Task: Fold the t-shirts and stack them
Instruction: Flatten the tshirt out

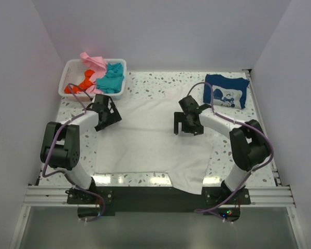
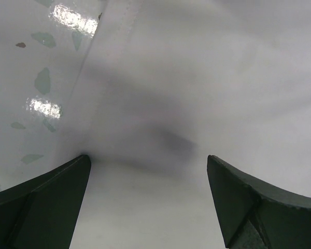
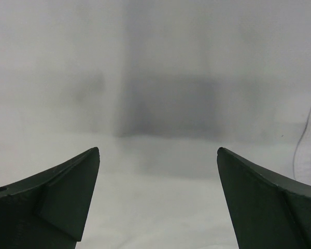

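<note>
White cotton, smooth and only faintly rippled, lies spread flat across the middle of the table (image 1: 145,85): the white shirt (image 1: 155,148). One corner droops over the near edge at about 5 o'clock. The left wrist view shows its stitched hem running straight along the glossy, green-flecked terrazzo top.

At 1 o'clock the navy shirt (image 1: 225,92) lies folded into a neat rectangle with its white cartoon print facing up, just beyond the white shirt's far right corner. At 11 o'clock stands the basket (image 1: 67,72), white slotted plastic with rounded corners. It holds a crumpled pink shirt (image 1: 93,61) draped over the rim, a bunched teal shirt (image 1: 112,79) and an orange shirt (image 1: 82,83).

The left gripper (image 1: 110,115) sits at 10 o'clock over the white shirt's left edge. Its arm is bent sharply at the elbow, and its dark wedge-shaped fingers (image 2: 46,202) stand wide apart with nothing between them. The right gripper (image 1: 188,129) is at 2 o'clock over the cloth, reaching in from a raised elbow and pointing down and toward the near edge. Its jaws are fully spread and hold nothing. Whether either pair of tips touches the fabric cannot be told.
</note>
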